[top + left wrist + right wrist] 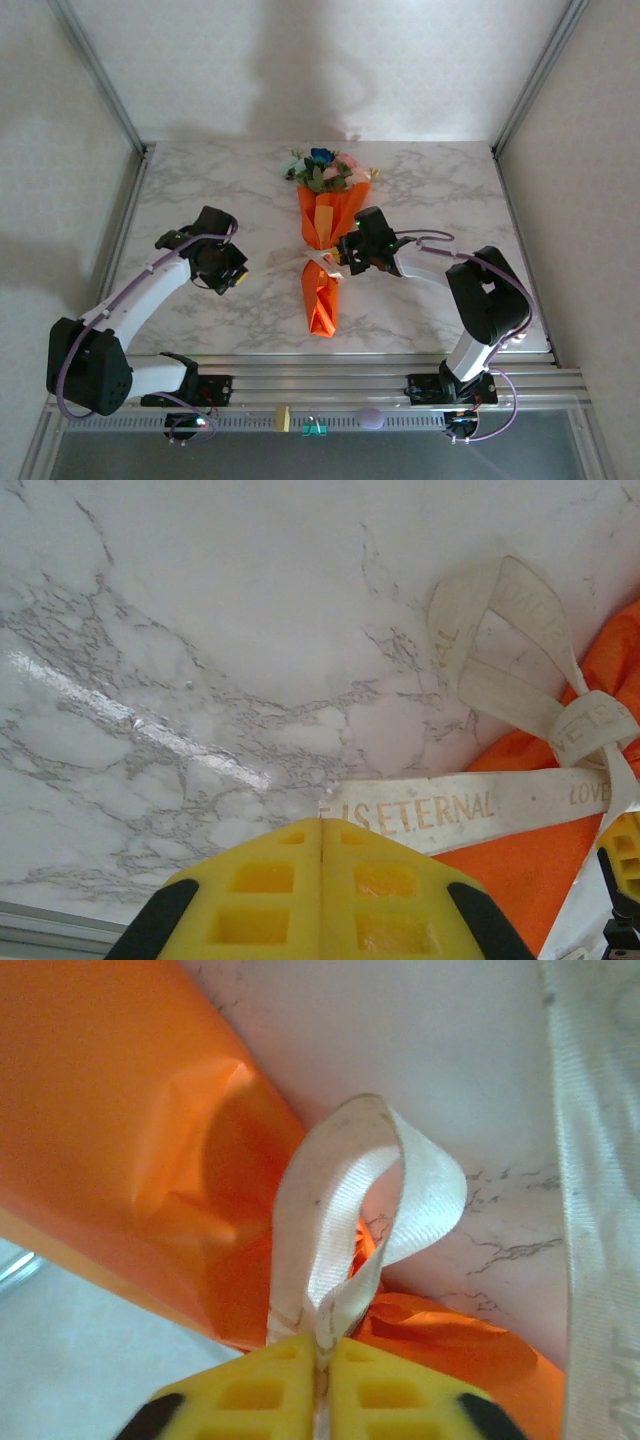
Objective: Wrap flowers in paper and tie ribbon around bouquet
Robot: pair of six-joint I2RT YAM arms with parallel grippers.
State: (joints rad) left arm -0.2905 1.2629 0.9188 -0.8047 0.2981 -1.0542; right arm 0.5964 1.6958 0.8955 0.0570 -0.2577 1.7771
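Note:
The bouquet lies mid-table with its flowers (325,170) at the far end, wrapped in the orange paper (322,290). The cream ribbon (318,262) is knotted round its middle. My right gripper (346,254) sits against the knot's right side. In the right wrist view this gripper (322,1345) is shut on a ribbon loop (330,1190), with the paper (120,1110) behind. My left gripper (238,272) rests left of the bouquet. Its yellow fingers (322,822) are shut with nothing seen between them, and a printed ribbon tail (450,810) ends just beyond their tips. Another ribbon loop (520,610) lies on the marble.
The marble table (200,200) has bare room on both sides of the bouquet. White walls and metal posts (100,80) close in the back and sides. A rail (320,385) with the arm bases runs along the near edge.

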